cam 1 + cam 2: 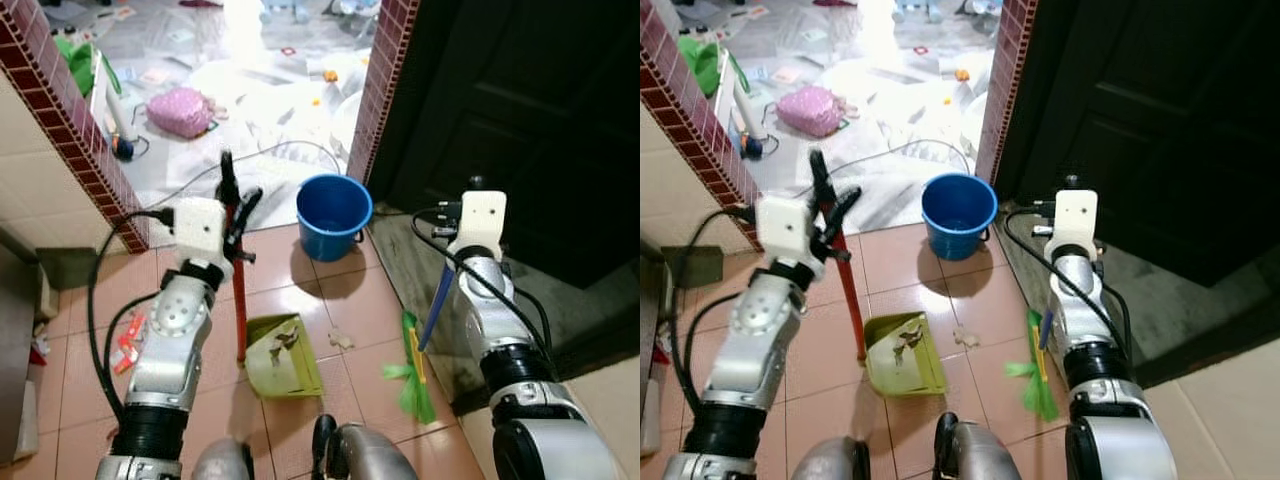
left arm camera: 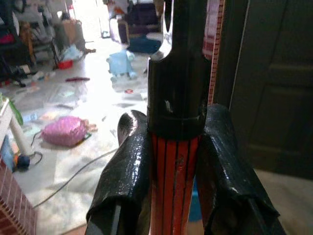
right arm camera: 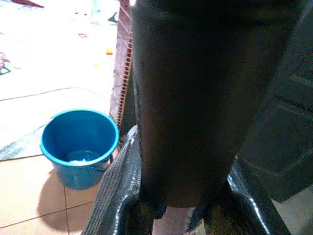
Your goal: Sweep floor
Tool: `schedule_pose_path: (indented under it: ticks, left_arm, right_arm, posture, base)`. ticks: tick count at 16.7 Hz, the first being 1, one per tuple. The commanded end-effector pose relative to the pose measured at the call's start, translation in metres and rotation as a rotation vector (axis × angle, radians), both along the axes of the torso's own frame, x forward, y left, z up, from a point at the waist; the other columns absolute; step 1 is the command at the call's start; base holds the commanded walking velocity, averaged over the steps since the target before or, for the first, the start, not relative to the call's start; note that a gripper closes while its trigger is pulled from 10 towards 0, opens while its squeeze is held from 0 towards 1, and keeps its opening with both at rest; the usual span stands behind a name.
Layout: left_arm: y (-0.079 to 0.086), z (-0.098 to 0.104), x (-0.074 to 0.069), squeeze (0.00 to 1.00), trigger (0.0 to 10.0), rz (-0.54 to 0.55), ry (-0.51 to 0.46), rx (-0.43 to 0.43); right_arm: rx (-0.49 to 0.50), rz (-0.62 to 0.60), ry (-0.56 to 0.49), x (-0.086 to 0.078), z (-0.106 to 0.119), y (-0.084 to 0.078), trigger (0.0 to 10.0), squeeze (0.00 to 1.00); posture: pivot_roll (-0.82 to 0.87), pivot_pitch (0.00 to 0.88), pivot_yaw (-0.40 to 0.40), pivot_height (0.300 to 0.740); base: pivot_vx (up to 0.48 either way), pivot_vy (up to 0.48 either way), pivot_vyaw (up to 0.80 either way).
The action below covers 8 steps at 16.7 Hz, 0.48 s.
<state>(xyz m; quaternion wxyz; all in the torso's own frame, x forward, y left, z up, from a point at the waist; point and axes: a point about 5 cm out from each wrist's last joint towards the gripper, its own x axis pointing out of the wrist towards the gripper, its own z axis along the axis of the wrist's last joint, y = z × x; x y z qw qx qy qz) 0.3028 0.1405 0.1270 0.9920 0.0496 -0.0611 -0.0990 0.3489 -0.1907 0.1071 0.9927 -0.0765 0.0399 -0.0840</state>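
A green dustpan point(image 1: 282, 358) rests on the tan floor tiles with bits of debris in it. Its red handle point(image 1: 240, 300) stands upright, and my left gripper point(image 1: 232, 205) is shut on the handle's top; the left wrist view shows both fingers point(image 2: 122, 186) pressed against the red handle point(image 2: 173, 186). My right gripper point(image 1: 476, 190) is shut on the blue handle point(image 1: 437, 300) of a green broom point(image 1: 415, 385), whose bristles touch the floor to the right of the dustpan. A small scrap of litter point(image 1: 341, 340) lies between the dustpan and the broom.
A blue bucket point(image 1: 333, 215) stands just beyond the dustpan in a doorway between two red-tiled pillars point(image 1: 375, 90). A dark door point(image 1: 520, 100) stands on the right. Beyond, the littered floor holds a pink bag point(image 1: 180, 110) and a cable point(image 1: 290, 147).
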Motion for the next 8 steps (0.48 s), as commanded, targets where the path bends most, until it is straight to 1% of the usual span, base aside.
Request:
schedule_pose_path:
  ticks: [1, 3, 4, 5, 6, 8]
  left_arm:
    - [-0.006, 0.000, 0.007, 0.00, 10.0, -0.005, -0.015, 0.041]
    - [-0.009, -0.008, 0.013, 0.00, 10.0, 0.005, 0.015, 0.062]
    - [-0.009, -0.008, 0.013, 0.00, 10.0, 0.005, 0.015, 0.062]
    - [-0.011, -0.013, 0.019, 0.00, 10.0, 0.017, 0.028, 0.058]
    - [-0.014, -0.019, 0.028, 0.00, 10.0, 0.058, 0.028, 0.062]
    - [-0.014, -0.021, 0.032, 0.00, 10.0, 0.077, 0.030, 0.059]
  right_arm:
    - [0.021, 0.015, -0.036, 0.001, 0.007, 0.002, 10.0, 0.00]
    - [0.025, 0.024, -0.041, 0.002, 0.008, 0.003, 10.0, 0.00]
    - [0.025, 0.024, -0.041, 0.002, 0.008, 0.003, 10.0, 0.00]
    - [0.027, 0.033, -0.046, 0.002, 0.010, 0.002, 10.0, 0.00]
    - [0.045, 0.058, -0.068, 0.003, 0.016, 0.001, 10.0, 0.00]
    - [0.096, 0.094, -0.097, 0.004, 0.022, 0.004, 10.0, 0.00]
  posture:
    - [-0.02, 0.134, -0.048, 0.740]
    - [-0.03, 0.135, -0.050, 0.740]
    - [-0.03, 0.135, -0.050, 0.740]
    - [-0.05, 0.132, -0.057, 0.740]
    - [-0.07, 0.129, -0.060, 0.740]
    - [-0.08, 0.131, -0.060, 0.740]
  base:
    - [0.000, 0.000, 0.00]
    - [0.000, 0.000, 0.00]
    - [0.000, 0.000, 0.00]
    - [0.000, 0.000, 0.00]
    - [0.000, 0.000, 0.00]
    - [0.000, 0.000, 0.00]
